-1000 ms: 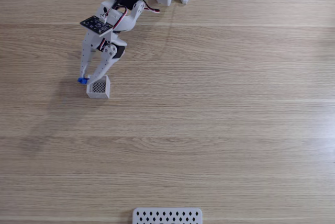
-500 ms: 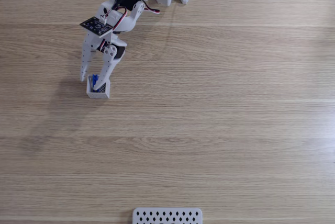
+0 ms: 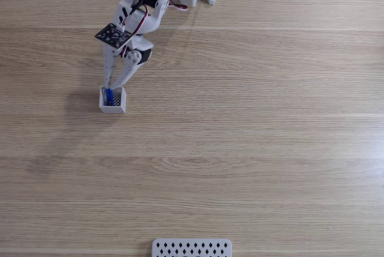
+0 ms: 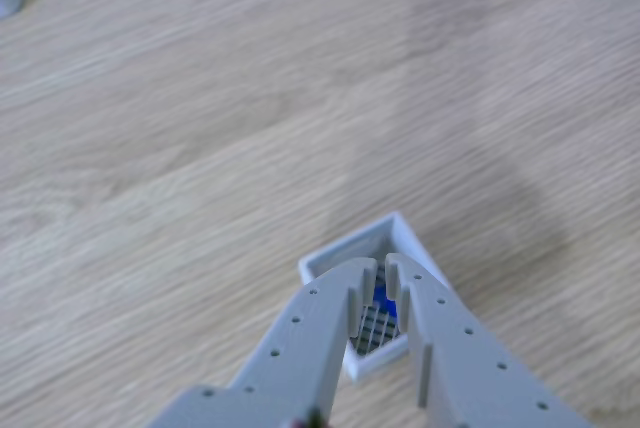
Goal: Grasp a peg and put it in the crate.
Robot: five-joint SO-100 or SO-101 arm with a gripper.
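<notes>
Wood table, one crate, one peg (inside), pincer nearly closed, empty.

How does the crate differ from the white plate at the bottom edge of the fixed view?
The crate is a small square open-top box with thin walls; the plate is wide and flat, and partly cut off by the frame edge. The crate has a fine dark mesh bottom, the plate diamond-shaped holes. The crate holds the blue peg under the gripper; the plate lies far from the arm. Both are white and rest on the table.
</notes>
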